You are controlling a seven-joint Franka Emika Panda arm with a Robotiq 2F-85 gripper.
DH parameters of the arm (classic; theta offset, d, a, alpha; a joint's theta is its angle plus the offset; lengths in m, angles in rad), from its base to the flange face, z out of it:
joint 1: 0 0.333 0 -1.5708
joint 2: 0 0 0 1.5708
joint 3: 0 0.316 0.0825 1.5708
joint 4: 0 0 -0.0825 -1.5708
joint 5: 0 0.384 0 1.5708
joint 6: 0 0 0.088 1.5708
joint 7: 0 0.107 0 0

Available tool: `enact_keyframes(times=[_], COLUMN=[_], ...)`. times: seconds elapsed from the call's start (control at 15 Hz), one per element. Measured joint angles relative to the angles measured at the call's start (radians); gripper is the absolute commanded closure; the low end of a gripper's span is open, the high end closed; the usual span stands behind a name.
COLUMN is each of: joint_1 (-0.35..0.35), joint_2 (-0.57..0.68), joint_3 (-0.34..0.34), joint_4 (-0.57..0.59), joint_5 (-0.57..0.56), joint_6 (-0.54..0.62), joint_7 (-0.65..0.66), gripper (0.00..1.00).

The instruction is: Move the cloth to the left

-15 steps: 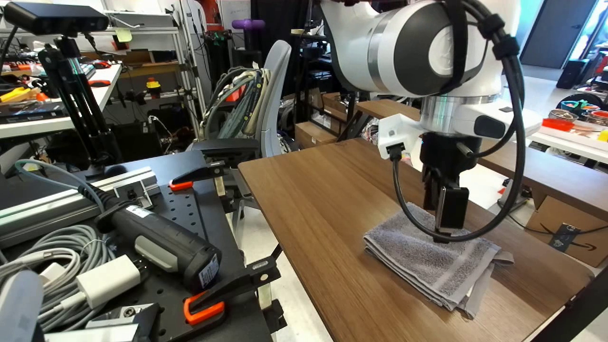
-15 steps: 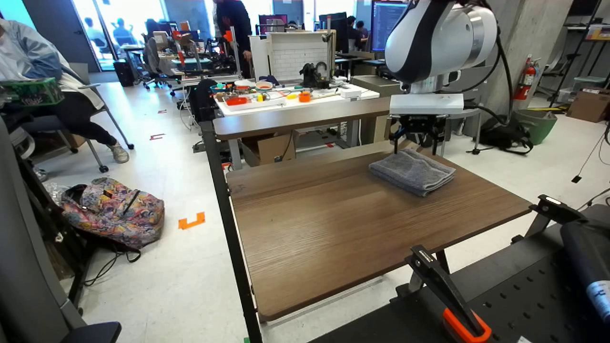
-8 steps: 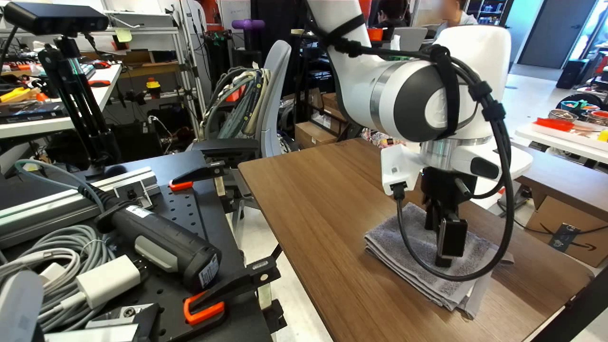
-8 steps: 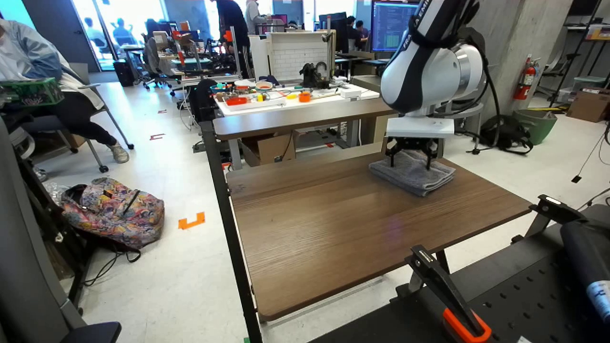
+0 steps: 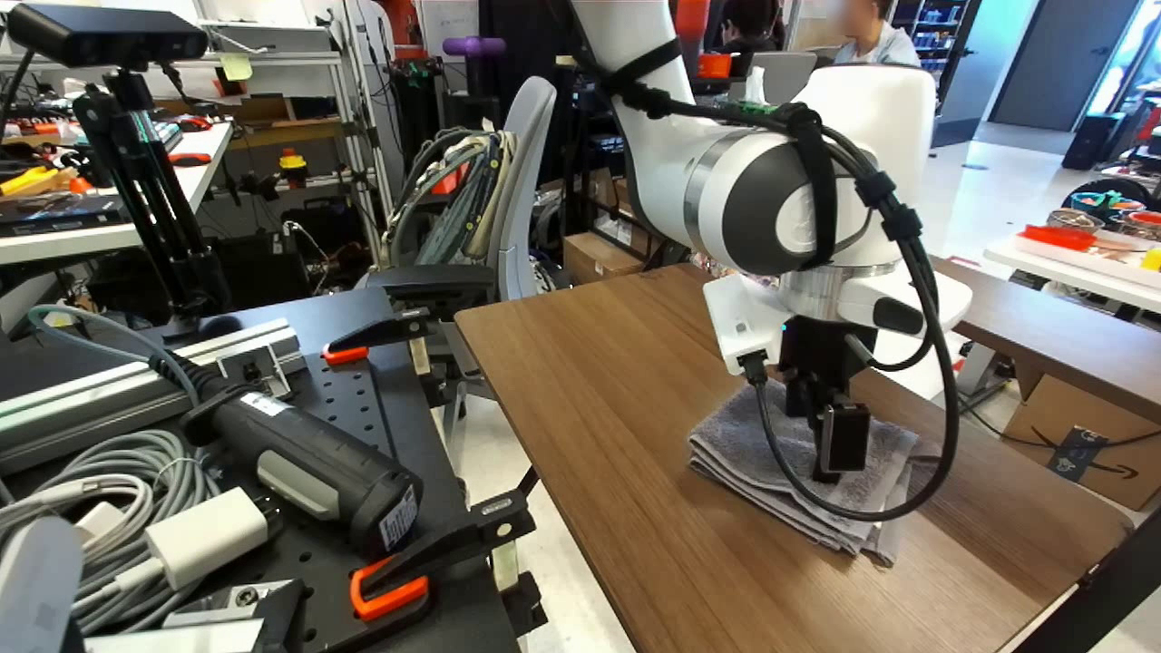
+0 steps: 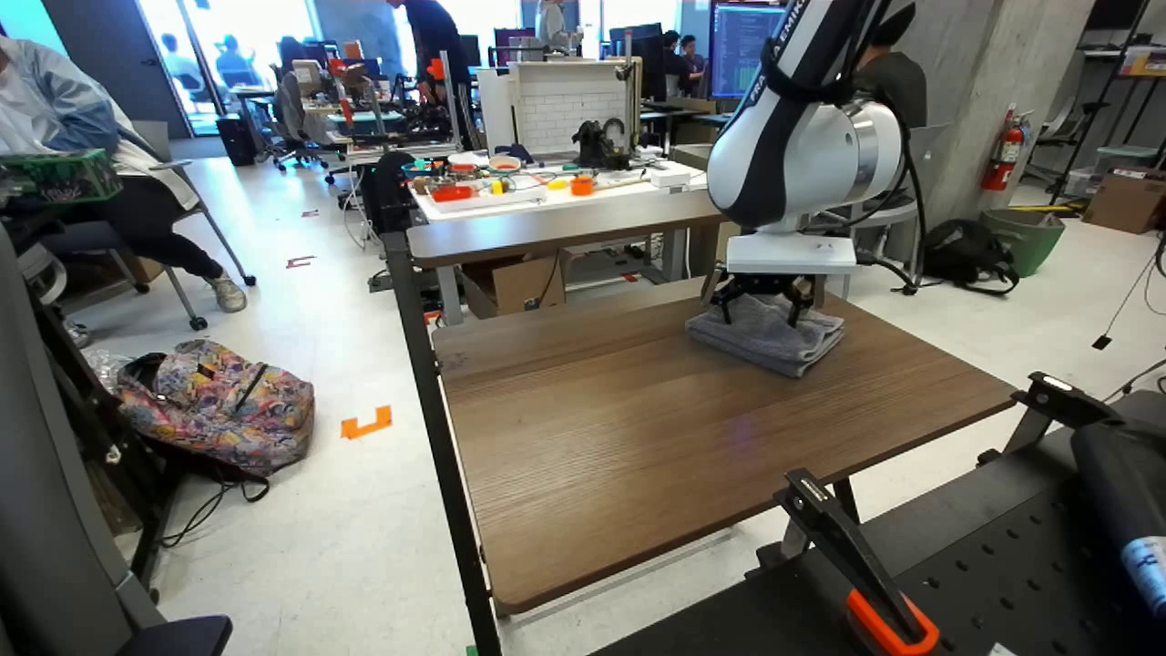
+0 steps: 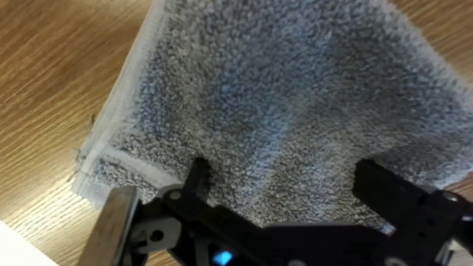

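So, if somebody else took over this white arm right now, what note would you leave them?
Black two-fingered gripper: open, its fingers apart and apparently pressing on the squarish folded grey fabric towel.
The towel lies on the brown wood-grain tabletop, beneath the gripper.
Done: the towel has slid slightly leftward in both exterior views in the last moment.
Left: probably more of that slide, then lifting clear; how far to go isn't shown.
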Motion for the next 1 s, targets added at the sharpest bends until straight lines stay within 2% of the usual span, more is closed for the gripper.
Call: enact_keyframes(times=[0.53, 1.0], joint_1=[0.097, 0.220], joint_2=[0.012, 0.010], joint_3=[0.008, 0.004], joint_4=[-0.032, -0.039], joint_5=[-0.001, -0.013], joint_6=[-0.019, -0.021], joint_7=[-0.022, 0.001], gripper=[0.00, 0.00])
